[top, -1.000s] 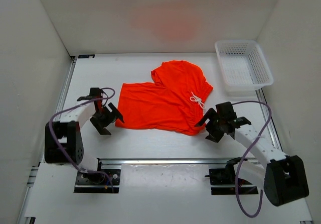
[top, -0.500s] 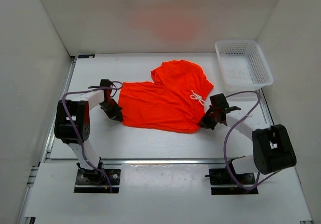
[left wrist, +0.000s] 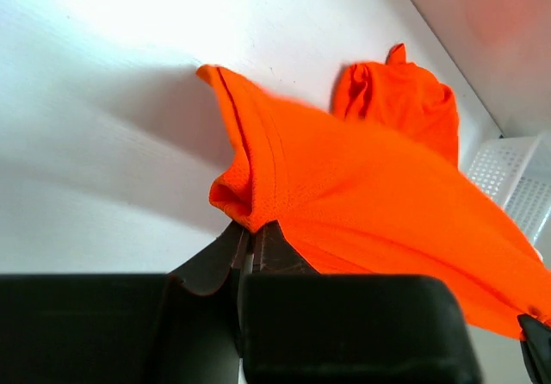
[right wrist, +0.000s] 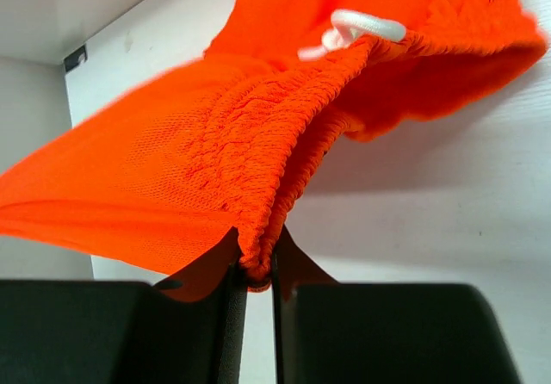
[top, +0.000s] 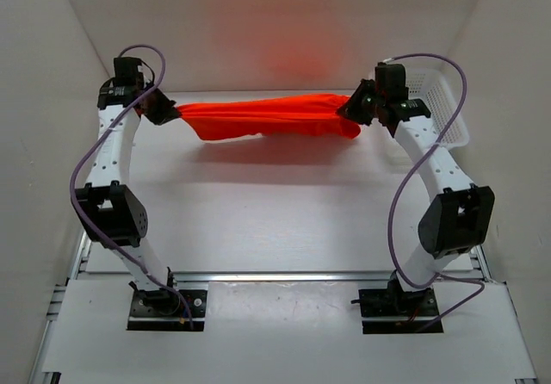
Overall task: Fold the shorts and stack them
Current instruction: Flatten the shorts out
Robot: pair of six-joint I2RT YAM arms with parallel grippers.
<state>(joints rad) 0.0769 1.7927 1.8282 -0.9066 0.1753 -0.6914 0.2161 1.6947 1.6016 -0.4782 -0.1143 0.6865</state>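
The orange-red shorts (top: 267,117) hang stretched in the air between both arms near the back of the table, sagging in the middle. My left gripper (top: 167,114) is shut on a hem corner of the shorts (left wrist: 362,195), the fabric pinched between its dark fingers (left wrist: 280,255). At the other end, my right gripper (top: 351,114) is shut on the gathered elastic waistband (right wrist: 275,195). The white drawstring (right wrist: 353,31) dangles past that grip in the right wrist view. Both arms are raised high and reach towards the back wall.
A white mesh basket (top: 439,113) stands at the back right, partly behind the right arm, and shows in the left wrist view as the basket (left wrist: 516,177). The white table (top: 275,220) lies below the shorts, with white walls on three sides.
Both grippers closed on the shorts' ends as they lay on the table, then lifted and carried them back. The shorts now hang stretched in the air.
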